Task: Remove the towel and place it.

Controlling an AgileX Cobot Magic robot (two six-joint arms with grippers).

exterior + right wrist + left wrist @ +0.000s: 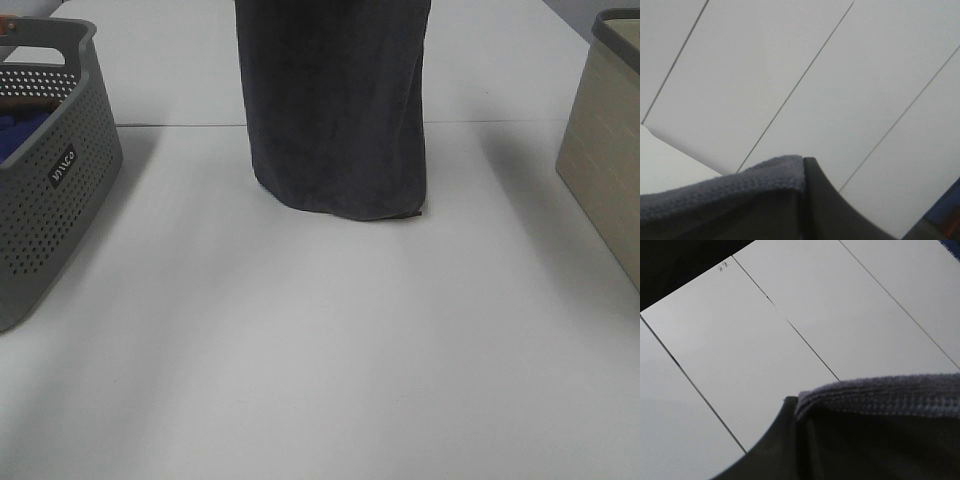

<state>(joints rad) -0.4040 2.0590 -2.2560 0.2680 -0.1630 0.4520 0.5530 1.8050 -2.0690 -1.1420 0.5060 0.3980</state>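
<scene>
Desk (pixel 320 350): white and wide, spread beneath both tools; the wrist views showed its thin dark seams (pixel 790 325).
Towel (pixel 335 110): dark charcoal, hung straight down below the tools in a folded column, with its top cut off by the high view's edge. Its lower hem was at the desk surface, though contact could not be told. The wrist views alone showed its ribbed upper edge lying along each tool.
Basket (pixel 60 200): grey and perforated, out to the left tool's side, well apart from the towel; seen only from the high camera.
Bin (pixel 610 160): beige, out to the right tool's side, also only in the high view.
Blue cloth (pixel 20 130): lay inside the basket.
Left tool (pixel 795 412): pressed together on the towel's upper edge; out of the high view.
Right tool (pixel 807 172): likewise pinching the towel's upper edge.
</scene>
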